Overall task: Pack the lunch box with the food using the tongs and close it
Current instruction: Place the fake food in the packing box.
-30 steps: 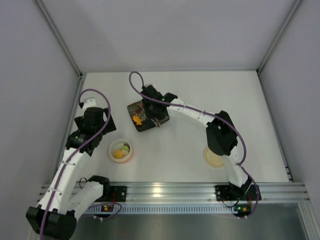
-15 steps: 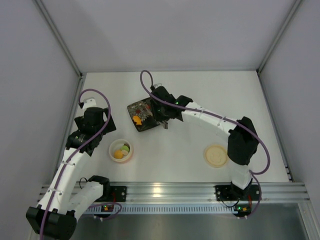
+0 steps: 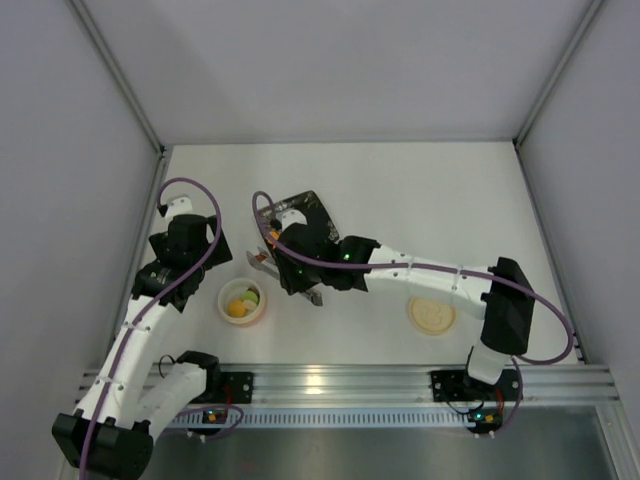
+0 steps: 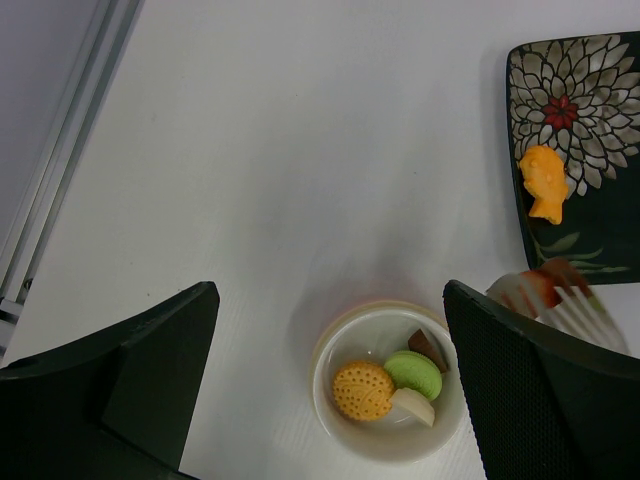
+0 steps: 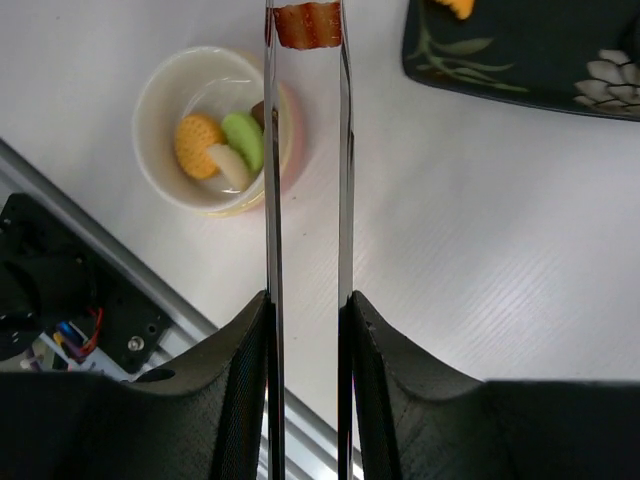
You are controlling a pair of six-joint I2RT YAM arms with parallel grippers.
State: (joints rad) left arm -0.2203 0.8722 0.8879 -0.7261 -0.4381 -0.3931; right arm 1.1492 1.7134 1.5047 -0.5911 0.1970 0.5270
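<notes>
A white table (image 3: pixel 420 200) boxed in by grey walls carried everything. The right arm lay stretched across it toward the left, and the right gripper (image 5: pixel 308 310) was clamped on the tongs (image 5: pixel 270 180) part-way along, squeezing their two slim arms nearly parallel. The left gripper (image 4: pixel 330 295) hung with its jaws wide apart and nothing in them, up and to the left of the lunch box (image 4: pixel 325 350).

The dark floral plate (image 4: pixel 600 230) sat just beyond the box, with an orange fish-shaped piece (image 4: pixel 545 183) left on it. The lid (image 3: pixel 432 313) lay flat, well apart to the right. Inside the box were an orange round piece (image 4: pixel 362 389), a green one (image 4: pixel 412 372) and two smaller bits.

The tongs' tips pinched a reddish-brown piece (image 5: pixel 307 24) near the box's rim. The tongs looked thin and springy, so easing the squeeze would likely drop the morsel, which seemed light and easy to flick away. The left finger (image 4: pixel 530 390) beside the box crowded the approach.
</notes>
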